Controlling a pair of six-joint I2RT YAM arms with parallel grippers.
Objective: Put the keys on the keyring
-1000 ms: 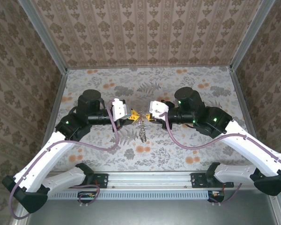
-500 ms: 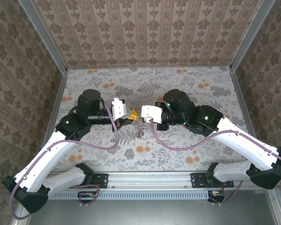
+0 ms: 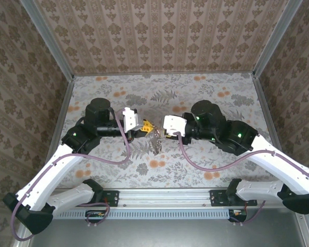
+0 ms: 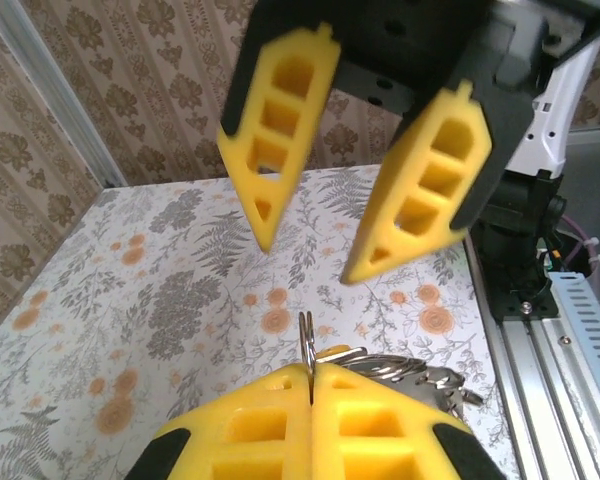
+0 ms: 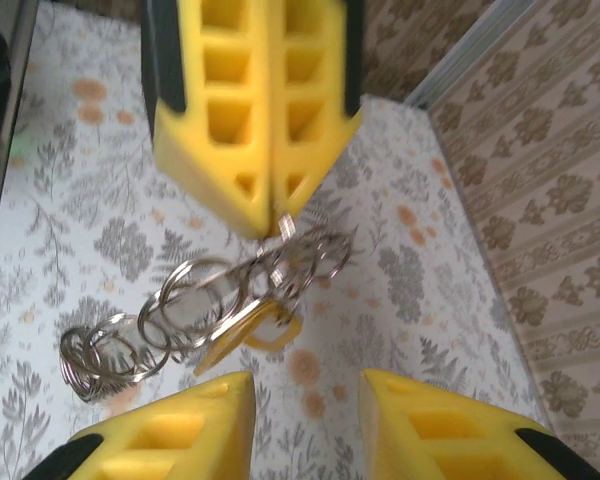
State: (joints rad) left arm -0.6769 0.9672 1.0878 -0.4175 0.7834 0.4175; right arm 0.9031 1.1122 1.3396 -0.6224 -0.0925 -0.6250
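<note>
Wallpapered walls (image 3: pixel 159 36) enclose a floral tabletop (image 3: pixel 206 92); above it the left fingers (image 5: pixel 240 120) clamp the keyring (image 5: pixel 205 300), its loops dangling with a yellow key (image 5: pixel 248 335) among them; the right fingers (image 4: pixel 280 130) stand parted, empty; threading seems underway, next a precise pinch on that key

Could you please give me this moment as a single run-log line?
left tool: shut on keyring | keyring: dangling from left tool, yellow piece attached | right tool: open, opposite left tool
</note>
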